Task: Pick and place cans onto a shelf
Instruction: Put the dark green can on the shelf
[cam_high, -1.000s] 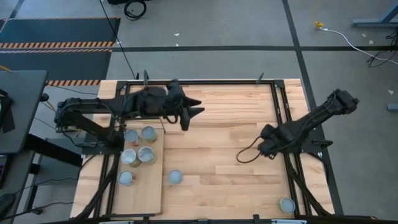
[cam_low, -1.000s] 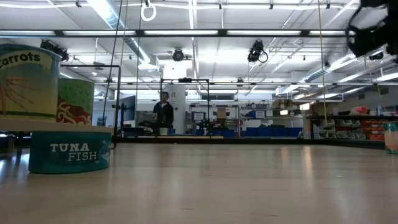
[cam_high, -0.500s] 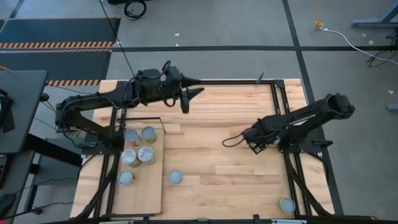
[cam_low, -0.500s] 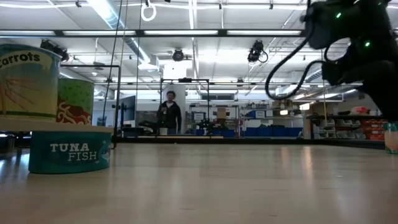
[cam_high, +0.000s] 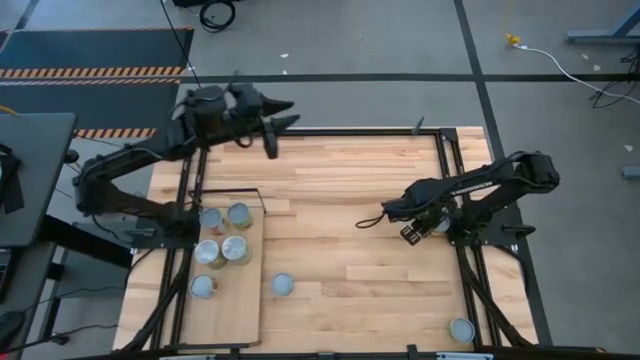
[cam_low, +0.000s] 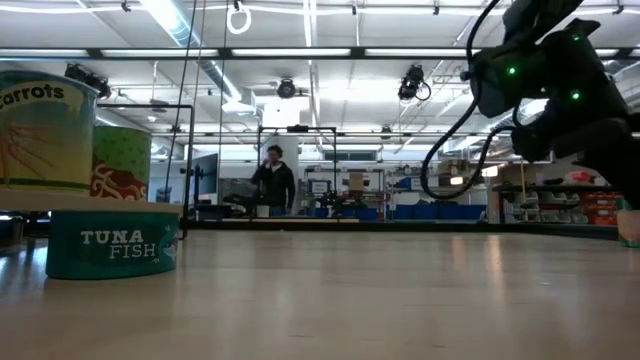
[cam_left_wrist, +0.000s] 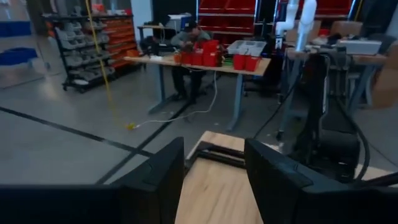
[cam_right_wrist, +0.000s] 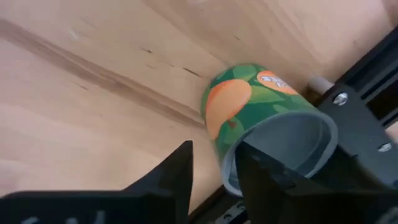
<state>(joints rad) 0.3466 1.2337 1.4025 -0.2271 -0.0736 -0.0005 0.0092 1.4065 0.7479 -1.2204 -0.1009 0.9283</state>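
Pale plywood forms the shelf (cam_high: 235, 320) at the table's left edge, and it holds five cans (cam_high: 234, 248): two pairs side by side and one alone nearer the front. Its black wire frame (cam_high: 228, 191) stands at the far end. Above the table's far-left corner hangs the left gripper (cam_high: 272, 130), fingers spread with nothing between them, well apart from every can.

Just beside the shelf's right edge, a sixth can (cam_high: 283, 285) stands on the planked tabletop (cam_high: 340, 200).

Further right, the right gripper (cam_right_wrist: 214, 158) is low near the black side rail (cam_right_wrist: 367, 124), closing, its fingers pointing at a green can with an orange picture (cam_right_wrist: 261, 106) that stands right by that rail. This looks like the start of a pick. To do it well, the jaws likely need to finish closing over the can's rim, one finger inside it, keeping the outer finger clear of the rail.

One last can (cam_high: 461, 329) waits at the front-right corner.
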